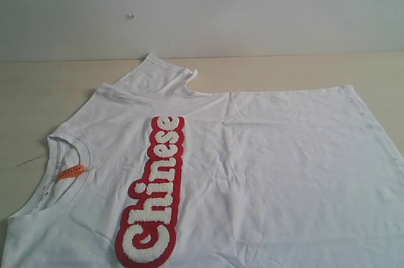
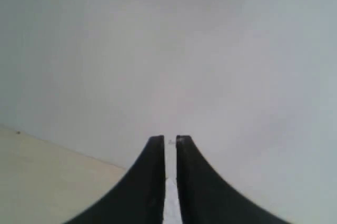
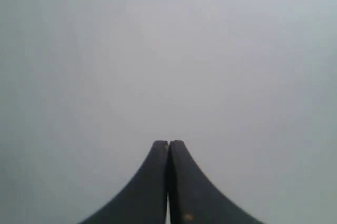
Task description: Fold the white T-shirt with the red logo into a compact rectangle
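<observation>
Left hand [image 2: 170,139] barely parted — right hand [image 3: 168,142] closed, empty.

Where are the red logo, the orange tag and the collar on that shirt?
red logo [image 1: 154,192]: exterior view, middle of the lettering.
orange tag [image 1: 71,171]: exterior view, its middle.
collar [image 1: 71,143]: exterior view, ribbed edge.

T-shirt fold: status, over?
Left gripper a crack open, right gripper shut, both empty, facing the wall. White T-shirt spread flat on table, red logo up, no fold yet. Nothing on it.
</observation>
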Motion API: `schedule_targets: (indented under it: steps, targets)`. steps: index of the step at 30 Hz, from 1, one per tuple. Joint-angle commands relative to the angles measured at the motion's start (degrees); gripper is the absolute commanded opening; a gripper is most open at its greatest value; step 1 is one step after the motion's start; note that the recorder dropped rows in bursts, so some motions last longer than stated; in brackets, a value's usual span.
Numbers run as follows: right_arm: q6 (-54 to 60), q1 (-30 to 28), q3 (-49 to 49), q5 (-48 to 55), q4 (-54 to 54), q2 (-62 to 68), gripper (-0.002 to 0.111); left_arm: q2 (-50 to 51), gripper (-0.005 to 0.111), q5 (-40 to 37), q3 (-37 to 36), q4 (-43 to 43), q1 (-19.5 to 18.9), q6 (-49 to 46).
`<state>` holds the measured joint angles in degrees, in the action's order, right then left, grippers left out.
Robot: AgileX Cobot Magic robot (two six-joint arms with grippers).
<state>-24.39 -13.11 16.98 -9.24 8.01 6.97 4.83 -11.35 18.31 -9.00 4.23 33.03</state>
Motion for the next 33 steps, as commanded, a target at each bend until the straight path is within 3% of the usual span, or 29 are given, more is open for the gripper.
schedule_targets:
  steps: [1, 7, 12, 16, 18, 23, 28, 33]
  targets:
    - [10.4, 3.9, 10.6, 2.3, -5.7, 10.3, 0.000, 9.3, 0.012, -7.6, 10.7, -0.2, 3.1, -9.3]
    - [26.5, 9.2, 25.4, 9.2, -5.7, 26.6, 0.000, 24.0, 0.012, -13.0, 24.6, -0.1, 6.2, -19.3]
    - [31.2, 10.8, 36.5, 14.7, -5.7, 37.8, 0.000, 35.5, 0.012, -20.4, 36.8, 0.7, 6.7, -32.1]
    - [45.3, 10.8, 44.3, 28.3, -5.7, 45.1, 0.000, 44.1, 0.008, -28.3, 45.4, 1.7, 8.5, -45.3]
    - [53.4, 10.8, 47.8, 35.5, -5.7, 48.0, 0.000, 48.1, 0.000, -29.8, 47.9, 2.8, 10.1, -50.4]
    - [74.7, 10.8, 51.5, 51.3, -5.6, 55.3, 0.000, 57.3, 0.000, -36.0, 52.1, 4.1, 13.1, -67.7]
    - [92.4, 10.8, 51.5, 59.7, -3.5, 61.0, 0.000, 66.3, 0.000, -42.4, 52.5, 7.2, 13.0, -86.1]
    - [96.7, 10.8, 51.5, 63.4, -4.3, 67.9, 0.000, 76.4, 0.000, -45.9, 52.5, 9.8, 13.0, -99.2]
